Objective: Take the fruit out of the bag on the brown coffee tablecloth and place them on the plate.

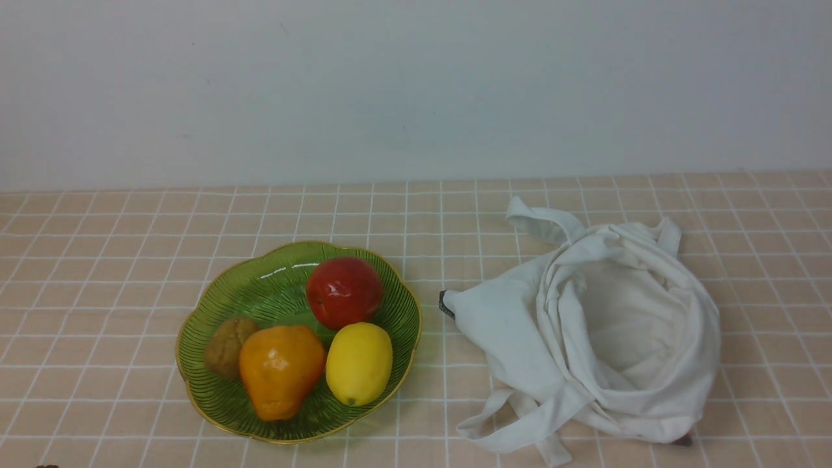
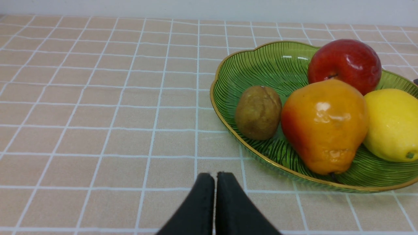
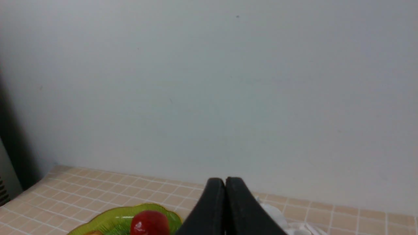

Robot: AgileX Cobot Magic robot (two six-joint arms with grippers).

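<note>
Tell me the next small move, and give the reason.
Probably none beyond holding both arms back: the orange-yellow pear-shaped fruit already lies in the green ribbed glass plate, and the white cloth bag's open mouth shows no fruit, though its folds hide part of the inside.

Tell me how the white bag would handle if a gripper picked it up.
The white bag would probably be floppy, since its cloth slumps in loose folds. It looks light for its size: the mouth gapes and no fruit shows inside. Lifted by one handle, it would likely sag and swing, as the straps lie limp.
</note>
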